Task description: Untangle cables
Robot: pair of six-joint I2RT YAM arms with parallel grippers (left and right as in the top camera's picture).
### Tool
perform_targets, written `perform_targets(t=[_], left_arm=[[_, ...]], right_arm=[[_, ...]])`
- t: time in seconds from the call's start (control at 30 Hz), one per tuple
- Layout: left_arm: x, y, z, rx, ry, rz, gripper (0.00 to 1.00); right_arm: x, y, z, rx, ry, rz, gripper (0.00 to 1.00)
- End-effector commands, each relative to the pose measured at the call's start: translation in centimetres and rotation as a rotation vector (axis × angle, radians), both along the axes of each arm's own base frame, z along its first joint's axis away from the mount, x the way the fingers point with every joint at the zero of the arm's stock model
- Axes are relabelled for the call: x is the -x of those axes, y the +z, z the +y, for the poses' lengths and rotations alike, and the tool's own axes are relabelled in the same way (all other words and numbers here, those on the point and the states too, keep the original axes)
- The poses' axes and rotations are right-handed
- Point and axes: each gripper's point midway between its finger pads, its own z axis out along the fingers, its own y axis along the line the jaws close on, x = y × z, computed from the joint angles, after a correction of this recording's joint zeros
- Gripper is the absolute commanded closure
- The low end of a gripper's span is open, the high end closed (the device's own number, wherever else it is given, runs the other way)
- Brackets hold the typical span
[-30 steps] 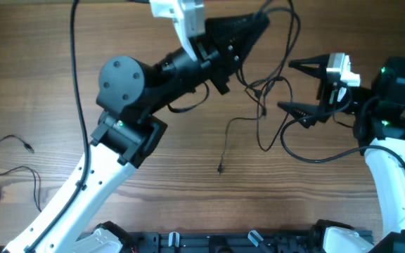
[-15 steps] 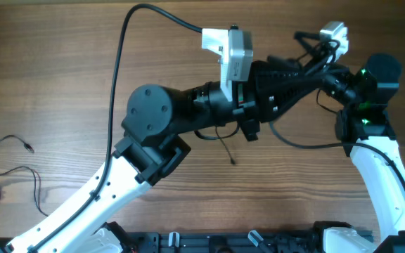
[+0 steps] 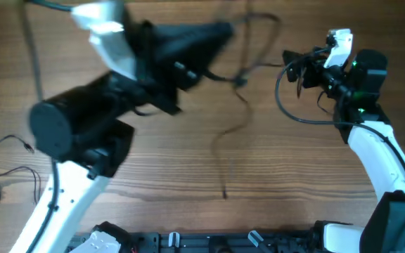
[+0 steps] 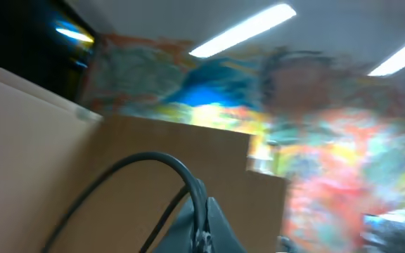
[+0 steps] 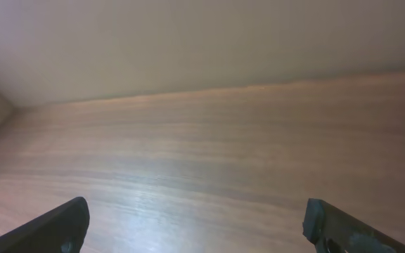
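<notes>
Wood-grain bench (image 3: 153, 169) beneath. Raised and blurred, left gripper (image 3: 225, 30), jaws together, pinching thin black cable (image 3: 220, 133) dangling below it. On bench far left of that gripper, second cable (image 3: 5, 169). Rightward, right gripper (image 5: 195, 211), jaws wide apart.

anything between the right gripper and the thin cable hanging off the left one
A strand of cable does. Black cable and table surface show between the open right gripper and the cable dangling from the shut left gripper, though that area is blurred.
</notes>
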Motion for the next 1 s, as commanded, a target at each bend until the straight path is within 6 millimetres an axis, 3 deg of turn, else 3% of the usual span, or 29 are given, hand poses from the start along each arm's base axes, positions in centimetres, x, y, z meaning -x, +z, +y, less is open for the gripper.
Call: perform_targets(t=[0.0,0.2,0.43,0.6,0.7,0.77,0.83,0.97], left_arm=[[-2.1,1.0,4.8,0.021,0.156,0.012,0.96],[-8.2,-0.9,12.3,0.019,0.402,0.187,0.96],[-12.1,-3.6,20.5,0.035,0.65,0.353,0.96],[-13.4,-6.4,26.8,0.062,0.814,0.505,0.96],[-13.8,-9.6,32.3,0.021,1.021,0.598,0.96],[-13.7,-11.7,34.2,-0.027,1.096,0.657,0.85],[-13.6,-14.4,36.3,-0.103,1.216,0.723,0.95],[-11.9,-19.5,42.1,-0.152,1.568,0.933,0.96]], right_arm=[[-0.1,-0.9,-3.6,0.014,-0.089,0.033,0.0],[0.6,-1.8,-8.8,0.022,-0.201,0.071,0.0],[1.6,-2.6,-11.9,0.01,-0.275,0.108,0.0],[1.6,-2.6,-11.9,0.01,-0.277,0.113,0.0],[1.8,-3.3,-12.6,0.028,-0.319,0.141,0.0],[1.9,-3.3,-12.6,0.029,-0.318,0.143,0.0],[1.9,-3.3,-12.6,0.029,-0.318,0.144,0.0],[2.0,-3.6,-12.6,0.028,-0.321,0.154,0.0]])
